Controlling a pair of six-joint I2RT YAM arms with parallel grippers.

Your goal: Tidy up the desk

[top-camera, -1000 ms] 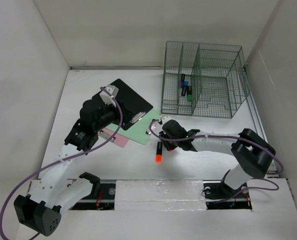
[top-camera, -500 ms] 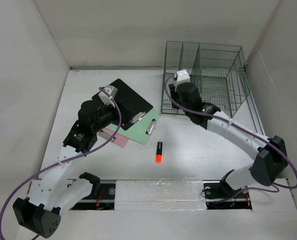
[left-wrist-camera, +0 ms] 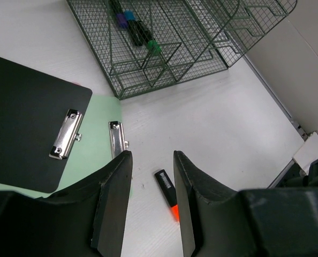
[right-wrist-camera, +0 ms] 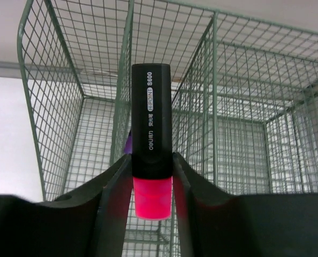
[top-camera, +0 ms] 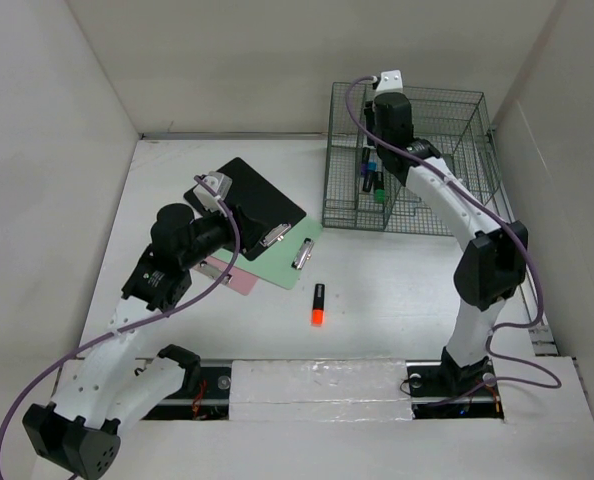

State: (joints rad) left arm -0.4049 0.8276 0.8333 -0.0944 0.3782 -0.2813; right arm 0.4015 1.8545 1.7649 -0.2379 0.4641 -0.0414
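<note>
While right gripper [right-wrist-camera: 151,174] pinches pink highlighter [right-wrist-camera: 150,123] over rack [right-wrist-camera: 212,80] rim — left gripper [left-wrist-camera: 151,158] spread above desk [left-wrist-camera: 228,123]

The surface [top-camera: 397,290] looks matt white and smooth. The rack [top-camera: 447,205] is thin green-coated wire mesh. The black clipboard [left-wrist-camera: 25,128] is matt, its metal clip [left-wrist-camera: 66,134] shiny. The highlighter [right-wrist-camera: 150,118] is smooth black plastic

A robotics lab cell is indicated. The desk [top-camera: 397,290] is enclosed by white panels [top-camera: 47,150], with a taped rail [top-camera: 317,376].
</note>
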